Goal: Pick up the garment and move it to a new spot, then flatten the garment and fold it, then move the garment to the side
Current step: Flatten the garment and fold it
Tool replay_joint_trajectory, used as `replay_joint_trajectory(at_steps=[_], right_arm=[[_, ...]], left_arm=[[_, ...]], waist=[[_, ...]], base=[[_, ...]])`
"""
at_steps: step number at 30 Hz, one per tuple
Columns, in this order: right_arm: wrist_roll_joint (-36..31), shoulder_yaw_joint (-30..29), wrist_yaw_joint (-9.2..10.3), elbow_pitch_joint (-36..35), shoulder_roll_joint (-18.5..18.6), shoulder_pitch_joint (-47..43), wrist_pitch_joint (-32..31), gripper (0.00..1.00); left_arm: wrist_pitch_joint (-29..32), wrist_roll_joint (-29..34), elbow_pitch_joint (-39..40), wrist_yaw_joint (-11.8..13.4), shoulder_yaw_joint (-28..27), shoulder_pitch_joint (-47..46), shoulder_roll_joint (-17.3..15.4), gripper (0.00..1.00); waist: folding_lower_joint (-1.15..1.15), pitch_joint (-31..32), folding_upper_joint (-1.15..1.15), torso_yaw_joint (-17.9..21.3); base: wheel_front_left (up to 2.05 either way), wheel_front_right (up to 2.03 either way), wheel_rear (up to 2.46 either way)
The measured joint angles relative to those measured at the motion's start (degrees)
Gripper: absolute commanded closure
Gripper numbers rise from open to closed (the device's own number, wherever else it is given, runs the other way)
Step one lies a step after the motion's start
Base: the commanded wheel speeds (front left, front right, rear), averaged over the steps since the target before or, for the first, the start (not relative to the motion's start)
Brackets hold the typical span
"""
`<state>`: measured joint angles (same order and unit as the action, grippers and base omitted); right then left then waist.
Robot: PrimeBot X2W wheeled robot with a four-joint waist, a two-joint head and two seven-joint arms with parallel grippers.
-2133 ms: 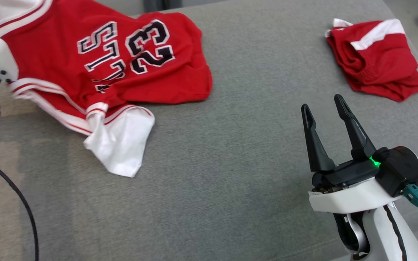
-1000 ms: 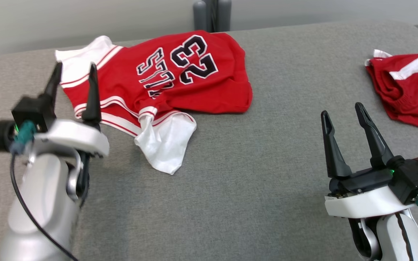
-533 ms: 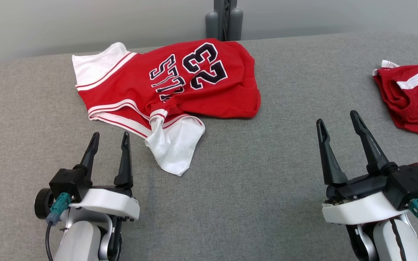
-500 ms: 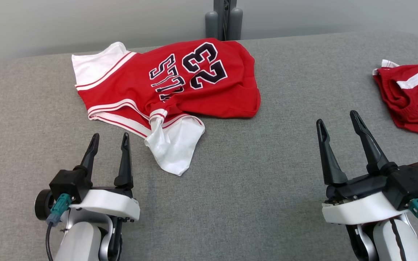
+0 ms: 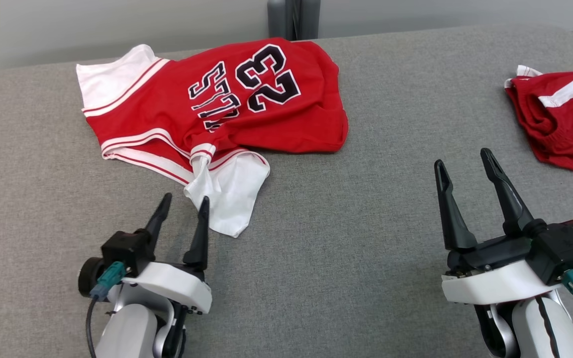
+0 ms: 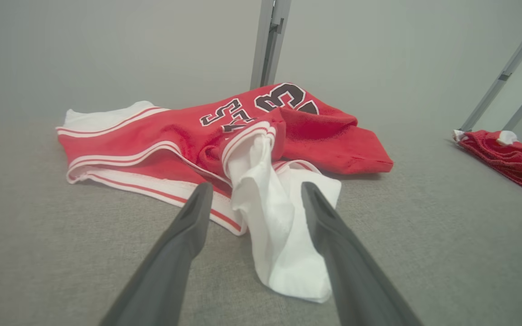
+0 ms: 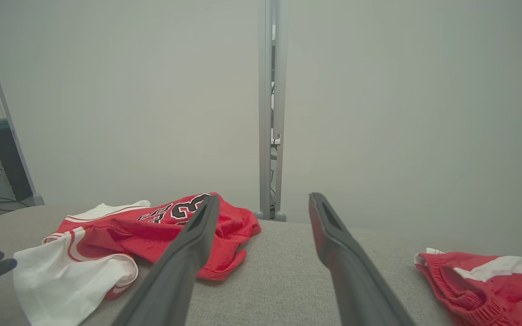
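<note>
Your left gripper (image 5: 185, 201) has advanced, jaws wide, to the jersey sleeve (image 5: 232, 194). Right gripper (image 5: 461, 158) wide; bare grey surface (image 5: 346, 223) between them.

- The jersey (image 5: 227, 104) is red with white panels and striped trim, and bears a black "23" and letters outlined in white.
- It lies crumpled and partly folded over itself, print side up, on the far left part of the grey table (image 5: 346, 238).
- One white end, twisted at a striped band, trails toward the table's near edge.
</note>
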<state>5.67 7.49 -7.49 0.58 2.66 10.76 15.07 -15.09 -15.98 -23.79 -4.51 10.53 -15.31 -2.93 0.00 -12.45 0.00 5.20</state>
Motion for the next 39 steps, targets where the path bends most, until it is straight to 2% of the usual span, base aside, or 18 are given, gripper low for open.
replay_joint_trajectory(at_steps=[5,9,14,15,16,17,26,32,39], right_arm=[[0.44,0.02,0.0,-0.08,0.0,0.48,0.0,0.0],[0.47,0.05,0.0,0.0,-0.01,1.05,0.0,0.0],[0.98,0.37,0.0,0.12,0.0,1.63,0.0,0.0],[1.03,0.44,0.0,0.19,-0.01,1.63,0.0,0.0],[1.13,0.44,0.0,0.22,0.0,1.63,0.0,0.0],[1.18,0.45,0.0,0.25,0.0,1.64,0.0,0.0],[1.38,-0.35,0.0,0.55,-0.02,1.48,0.0,0.0],[1.41,-0.53,0.0,0.84,0.0,0.74,0.0,0.0],[1.82,-0.62,0.0,1.35,-0.01,0.13,0.0,0.0]], left_arm=[[1.1,-2.03,-5.73,-0.97,3.53,-2.43,0.1,0.0],[2.56,-6.73,-9.17,-1.47,6.27,-5.26,0.12,0.0],[3.34,-9.43,-12.34,-1.41,9.6,-8.53,0.13,0.0],[3.49,-9.49,-12.88,-1.4,10.24,-8.83,0.13,0.18],[3.52,-9.64,-13.36,-1.41,10.81,-9.04,0.16,0.82],[3.47,-9.81,-13.77,-1.42,11.14,-9.25,0.19,1.0],[0.89,-7.53,-14.52,1.2,11.35,-9.85,-1.01,1.0],[0.25,-3.11,-10.49,5.23,10.61,-9.83,-4.93,1.0],[0.1,3.68,-0.63,9.34,9.78,-8.87,-11.14,1.0]], waist=[[0.0,-1.34,0.0,0.5],[0.0,-2.41,0.0,0.95],[0.0,-3.23,0.0,1.7],[0.0,-3.28,0.0,1.84],[0.0,-3.29,0.0,1.96],[0.0,-3.28,0.0,2.05],[0.0,-1.67,0.0,1.13],[0.0,0.3,0.0,-0.46],[0.0,2.65,0.0,-2.46]], base=[[0.0,0.0,0.0],[0.0,0.0,0.0],[0.0,0.0,0.0],[0.0,0.0,0.0],[0.0,0.0,0.0],[0.0,0.0,0.0],[0.0,0.0,0.0],[0.0,0.0,0.0],[0.0,0.0,0.0]])
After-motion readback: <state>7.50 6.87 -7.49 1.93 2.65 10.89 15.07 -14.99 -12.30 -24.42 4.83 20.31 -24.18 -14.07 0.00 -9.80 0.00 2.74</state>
